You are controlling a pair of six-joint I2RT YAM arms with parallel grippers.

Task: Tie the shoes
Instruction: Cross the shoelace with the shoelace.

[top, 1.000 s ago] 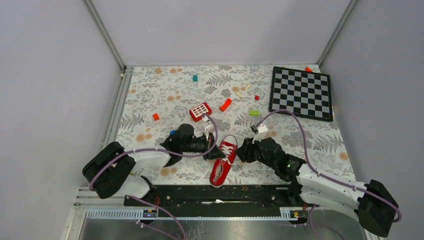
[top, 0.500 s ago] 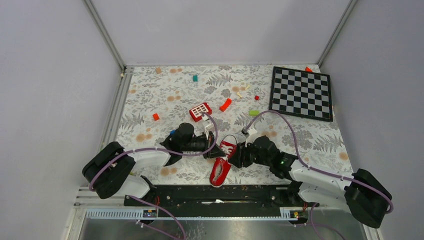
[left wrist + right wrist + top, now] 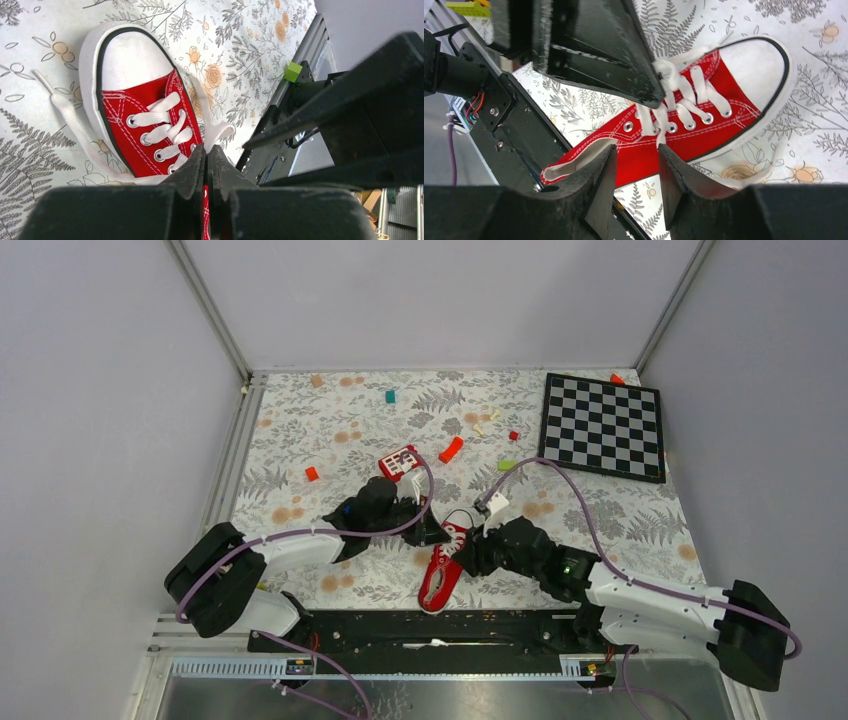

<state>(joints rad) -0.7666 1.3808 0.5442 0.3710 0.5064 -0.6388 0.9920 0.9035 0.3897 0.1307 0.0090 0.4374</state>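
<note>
Left claw [image 3: 207, 149]: clenched tight, its tips at the top rows of the lacing. A strand of white lace [image 3: 218, 131] loops up to meet them, so it seems to be pinching that strand, though the pinch itself is hidden between the pads.

Right claw [image 3: 634, 167]: released, jaws standing apart with nothing between them. It hangs just over the shoe's side panel, near the collar opening.

Sneaker [image 3: 443, 568]: sole down on the patterned surface [image 3: 330, 430], between the two claws and close to the arms' bases.

Long axis: heel toward the bases, white toe cap [image 3: 132, 57] pointing away and leaning a little to the right.

Laces: not tied. One loose end lies flat on the surface beside the toe on the left wrist view, and the rest are bunched at the upper eyelets.

Key relation: from the right claw, the eyelets and the bunched lace lie just ahead of its tips, toward the toe. The left claw comes in across the shoe from the other side and almost touches that same spot.

Nearer arm: both are at the shoe. The left is already on the lace, and the right is the free one.

Step in hand: likely gathering the two strands for a first crossing.

Risk: the shoe is light and may drag if a strand is pulled sideways.
</note>
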